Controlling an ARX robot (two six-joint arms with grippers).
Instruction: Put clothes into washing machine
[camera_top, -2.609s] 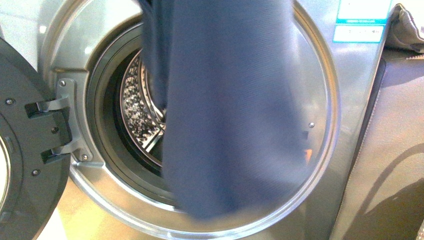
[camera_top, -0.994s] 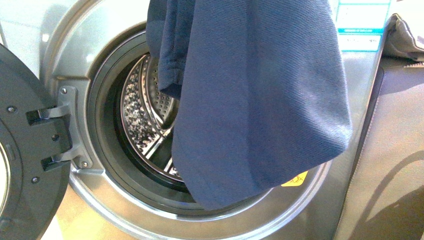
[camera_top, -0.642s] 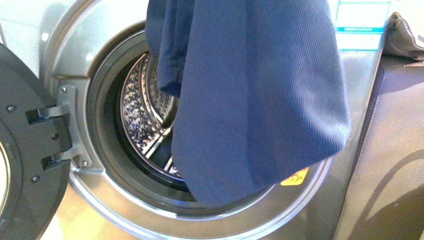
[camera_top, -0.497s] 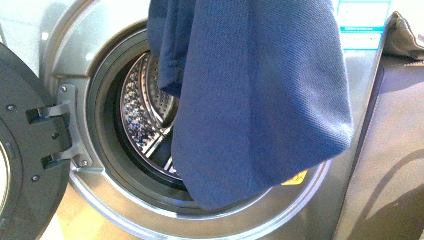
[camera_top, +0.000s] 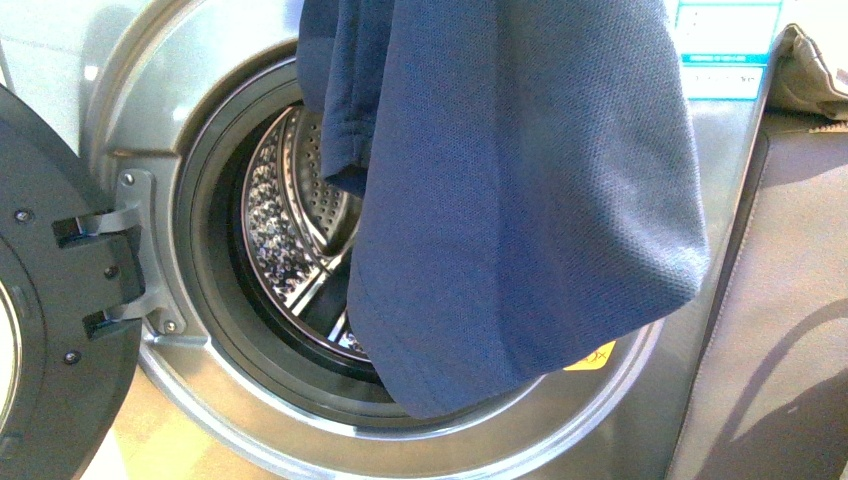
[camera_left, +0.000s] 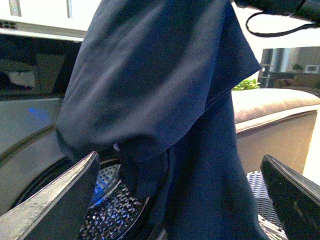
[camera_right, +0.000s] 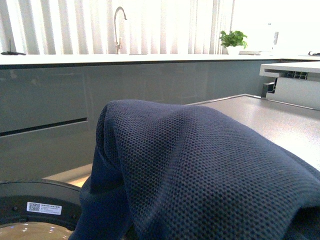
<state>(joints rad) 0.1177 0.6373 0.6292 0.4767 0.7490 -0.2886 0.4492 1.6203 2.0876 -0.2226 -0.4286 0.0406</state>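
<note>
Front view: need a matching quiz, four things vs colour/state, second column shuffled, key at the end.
Things:
1. garment
2. drum
3. door
4. warning sticker

States:
A. yellow, partly covered by cloth
B. swung open, at the left
C. navy mesh, hanging in front of the opening
D. shiny perforated metal

Pairs: 1-C, 2-D, 3-B, 4-A

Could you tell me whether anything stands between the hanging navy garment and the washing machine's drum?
Nothing visible does. The dark navy mesh-knit garment hangs before the silver-grey washing machine, whose dark round door is swung aside; no other object shows before the perforated steel drum.
</note>
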